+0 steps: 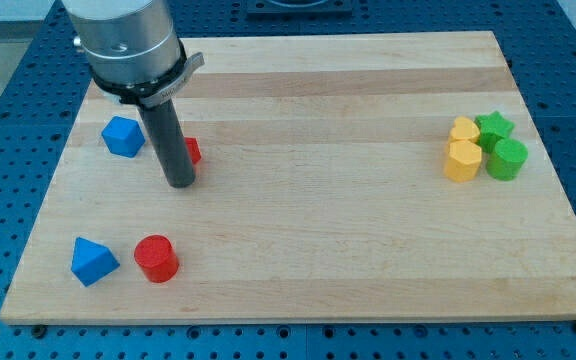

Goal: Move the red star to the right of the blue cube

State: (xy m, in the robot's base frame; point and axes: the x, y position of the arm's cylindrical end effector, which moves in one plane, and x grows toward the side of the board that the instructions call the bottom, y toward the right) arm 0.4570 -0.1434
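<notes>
The red star (193,152) lies at the view's left, mostly hidden behind my rod; only its right edge shows. The blue cube (122,136) lies to its left, apart from it. My tip (181,184) is on the board right at the red star's lower left side, to the right of and a little below the blue cube. Whether the tip touches the star cannot be told.
A blue triangular block (93,261) and a red cylinder (155,258) lie at the lower left. At the right lie a yellow block (464,129), another yellow block (461,160), a green star (494,127) and a green cylinder (508,159), bunched together. The wooden board (318,250) ends at all sides.
</notes>
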